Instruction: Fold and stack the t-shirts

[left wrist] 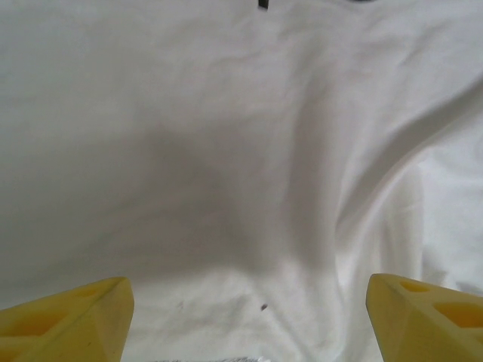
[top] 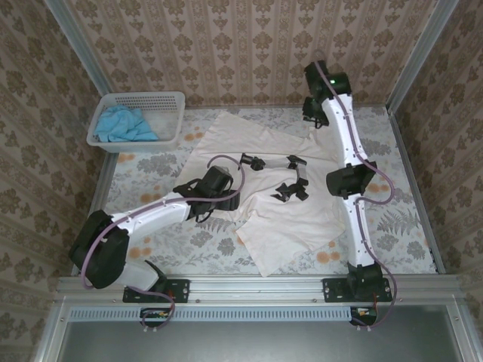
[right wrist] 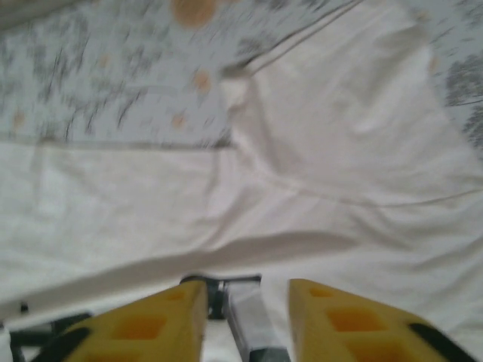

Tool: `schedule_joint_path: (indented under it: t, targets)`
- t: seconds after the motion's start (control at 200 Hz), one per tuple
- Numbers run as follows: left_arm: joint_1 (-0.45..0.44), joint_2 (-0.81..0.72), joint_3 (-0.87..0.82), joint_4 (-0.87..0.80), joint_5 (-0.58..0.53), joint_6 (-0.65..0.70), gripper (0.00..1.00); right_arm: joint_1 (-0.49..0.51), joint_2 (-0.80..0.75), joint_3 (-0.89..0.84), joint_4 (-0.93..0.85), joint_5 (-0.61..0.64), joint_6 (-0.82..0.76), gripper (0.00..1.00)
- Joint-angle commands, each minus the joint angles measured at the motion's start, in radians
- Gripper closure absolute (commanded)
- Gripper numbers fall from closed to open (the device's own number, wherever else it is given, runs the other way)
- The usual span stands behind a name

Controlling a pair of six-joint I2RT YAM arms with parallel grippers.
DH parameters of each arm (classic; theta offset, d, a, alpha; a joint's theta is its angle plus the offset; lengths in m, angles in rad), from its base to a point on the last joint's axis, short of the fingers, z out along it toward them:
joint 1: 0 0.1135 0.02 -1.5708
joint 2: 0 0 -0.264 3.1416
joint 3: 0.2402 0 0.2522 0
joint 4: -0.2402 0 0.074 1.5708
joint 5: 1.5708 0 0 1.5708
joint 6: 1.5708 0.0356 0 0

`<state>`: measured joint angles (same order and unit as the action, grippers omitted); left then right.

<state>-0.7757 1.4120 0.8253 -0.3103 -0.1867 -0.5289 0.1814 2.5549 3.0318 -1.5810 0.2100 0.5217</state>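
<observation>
1. The cream-white t-shirt (top: 290,222) lies spread and wrinkled on the floral-patterned table (top: 151,173). It sits from centre to right of centre, between the two arms, and one lower corner points at the near edge.
2. The sky-blue t-shirt (top: 124,124) is crumpled inside the white perforated basket (top: 164,113) at the table's far left corner, well apart from the cream one.
3. The left arm (top: 151,213) stretches from the near left to the cream shirt's left edge.
4. The left gripper (left wrist: 249,290) is released. Its yellow fingers (left wrist: 75,317) stand wide apart, low over the cream cloth, with nothing between them.
5. The right arm (top: 346,128) runs up the table's right side, and its wrist bends back over the shirt's far right part.
6. The right gripper (right wrist: 245,285) is above the cream cloth with its fingers (right wrist: 151,324) partly apart and no cloth pinched.
7. The grey-and-black shape seen between the right fingers is part of the print on the cream shirt below; nothing is between them.
8. In the right wrist view, a sleeve and a straight shirt edge lie flat on the table.
</observation>
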Motion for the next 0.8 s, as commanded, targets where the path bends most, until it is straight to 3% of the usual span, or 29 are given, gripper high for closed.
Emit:
schedule_joint_path:
  t: [0.0,0.145,0.375,0.44,0.685,0.795]
  targets:
    - [0.012,-0.048,-0.025,-0.001,-0.014,0.023,0.19,-0.024,-0.064,-0.008,-0.191,0.034,-0.046,0.59]
    - [0.015,-0.062,-0.035,0.015,-0.002,0.03,0.19,-0.079,-0.192,-0.161,-0.15,-0.051,-0.084,0.55]
    - [0.016,-0.06,-0.038,0.031,0.026,0.031,0.17,-0.213,-0.422,-0.374,-0.085,-0.227,-0.129,0.41]
    - [0.016,-0.058,-0.041,0.036,0.03,0.028,0.16,-0.224,-0.505,-0.481,-0.046,-0.221,-0.15,0.24]
    - [0.017,-0.059,-0.052,0.049,0.053,0.025,0.07,-0.256,-0.949,-1.129,0.261,-0.341,-0.179,0.01]
    - [0.018,-0.059,-0.065,0.062,0.06,0.018,0.0,-0.267,-1.219,-1.557,0.559,-0.392,-0.084,0.0]
